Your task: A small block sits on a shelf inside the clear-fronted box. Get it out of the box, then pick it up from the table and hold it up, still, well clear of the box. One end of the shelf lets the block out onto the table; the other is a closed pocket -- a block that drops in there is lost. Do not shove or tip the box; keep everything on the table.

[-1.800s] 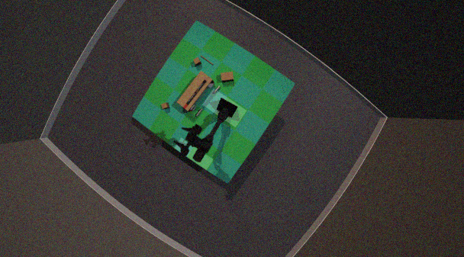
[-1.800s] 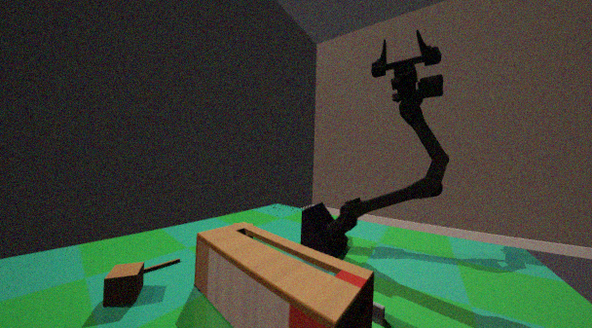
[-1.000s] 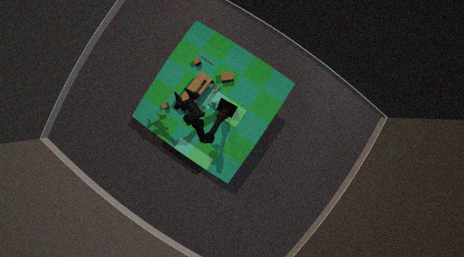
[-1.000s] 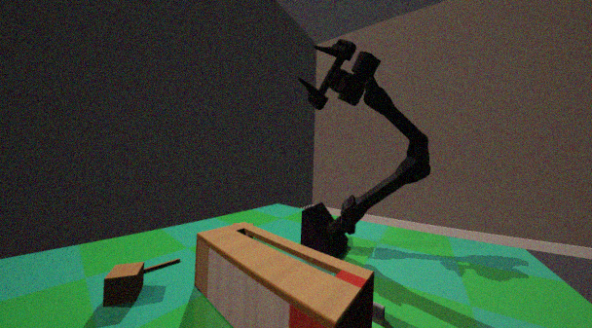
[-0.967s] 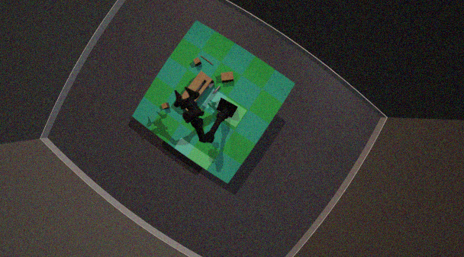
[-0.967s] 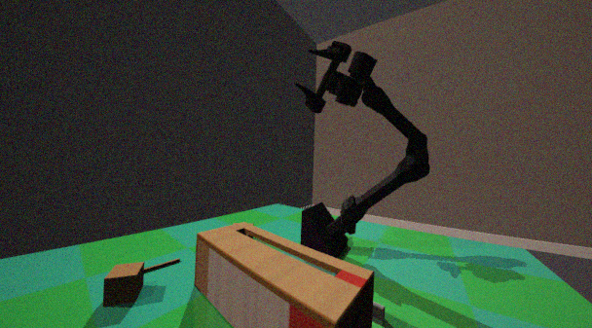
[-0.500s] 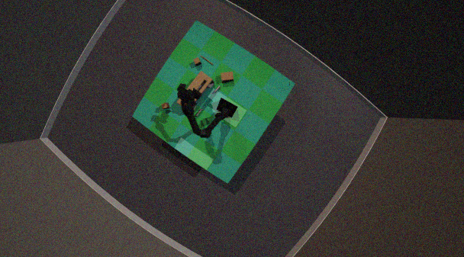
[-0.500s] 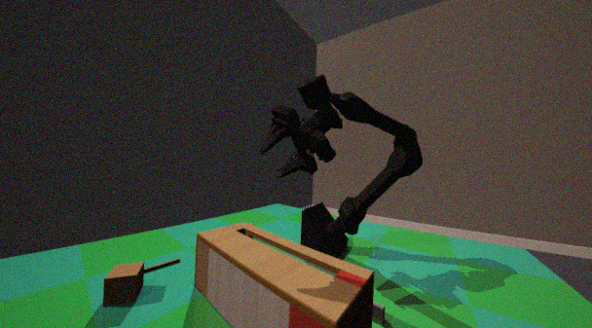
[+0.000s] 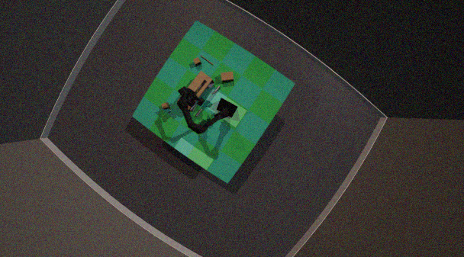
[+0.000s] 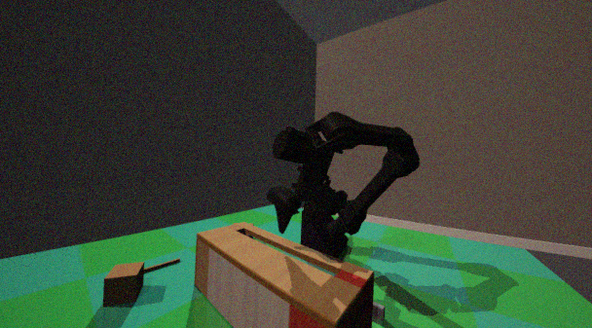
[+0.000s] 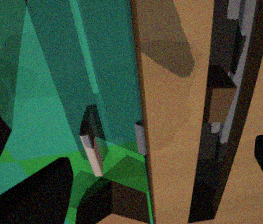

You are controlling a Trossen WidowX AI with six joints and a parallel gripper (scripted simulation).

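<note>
The wooden box (image 9: 198,81) (image 10: 273,255) (image 11: 169,115) stands upright, with a long slot in its top and a pale front panel. One end has red patches in the exterior view. Through the slot, the wrist view shows a small brown block (image 11: 222,102) inside; which end it is nearer is unclear. My gripper (image 9: 193,97) (image 10: 314,231) (image 11: 163,156) is open and empty, pointing down above the box. In the wrist view its fingers lie on either side of the slot. The shelf itself is mostly hidden.
Brown blocks (image 9: 197,61) (image 9: 227,76) (image 9: 165,105) stand around the box. A thin rod (image 9: 206,59) (image 10: 162,265) lies beyond it. Grey pieces (image 9: 216,90) (image 9: 198,112) are on its arm-base side. The arm base (image 9: 227,107) is close by.
</note>
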